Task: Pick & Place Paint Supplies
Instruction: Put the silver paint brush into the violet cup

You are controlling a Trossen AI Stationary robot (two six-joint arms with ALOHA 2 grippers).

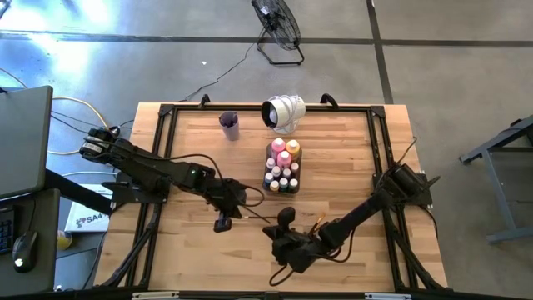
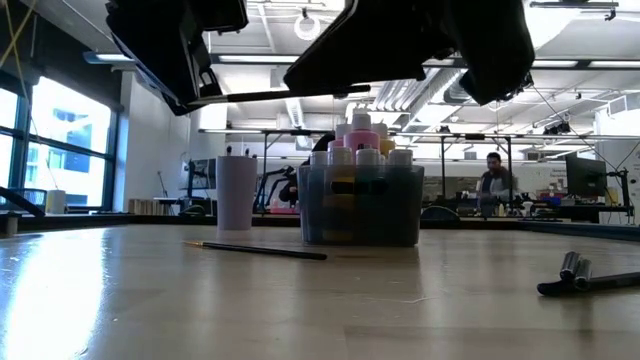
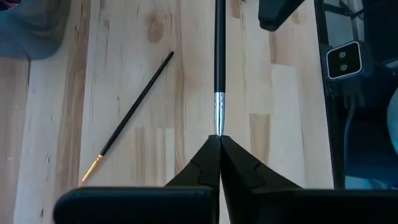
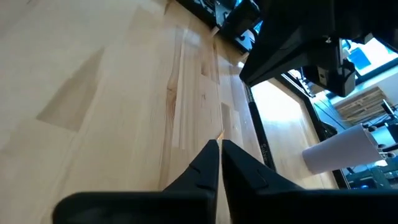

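Left wrist view: left pincer (image 3: pixel 219 138) pinches paintbrush (image 3: pixel 219 56), handle pointing straight ahead.

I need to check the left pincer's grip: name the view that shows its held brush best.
Left wrist view: the thin black-handled paintbrush runs straight out of the shut left pincer. The low view shows it as a dark bar overhead. The high and right wrist views don't show it clearly.
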